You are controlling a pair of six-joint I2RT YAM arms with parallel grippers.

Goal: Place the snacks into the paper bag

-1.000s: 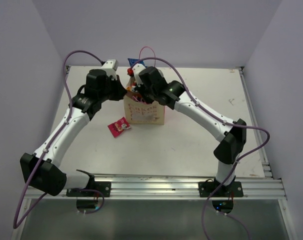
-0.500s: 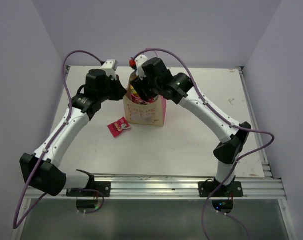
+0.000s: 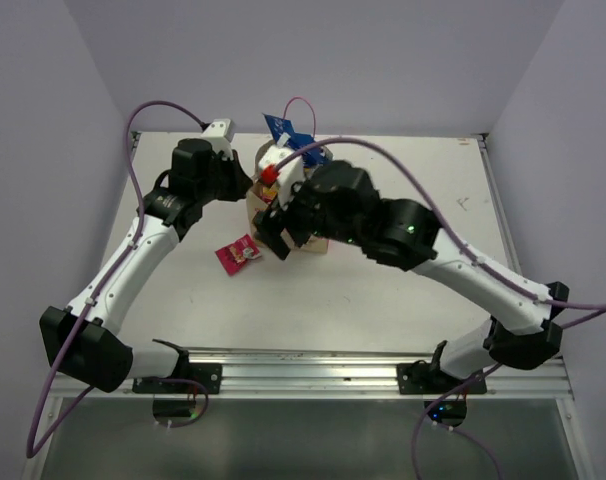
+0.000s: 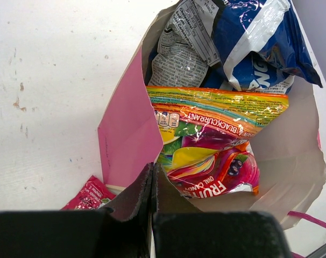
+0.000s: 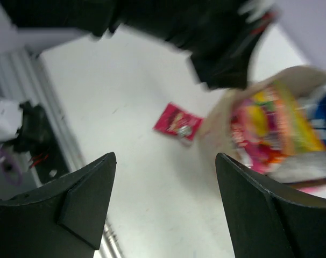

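Left gripper [image 4: 152, 185] pinched shut on the paper bag [image 4: 128, 145] rim. Right gripper [image 5: 165, 157] wide, empty, in front of the bag. Blue-white bag [image 4: 254, 48], orange-yellow packet [image 4: 222, 105] and red-yellow packet [image 4: 206, 161] are inside it. Pink sachet [image 3: 239, 253] lies on the table [image 3: 283, 310] just beside the bag.

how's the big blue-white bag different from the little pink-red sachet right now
The blue-white bag is far larger than the pink-red sachet. The blue-white bag stands inside the paper bag, its top poking out above the rim; the pink-red sachet lies flat on the table outside, beside the paper bag's base. Both are shiny snack packets.
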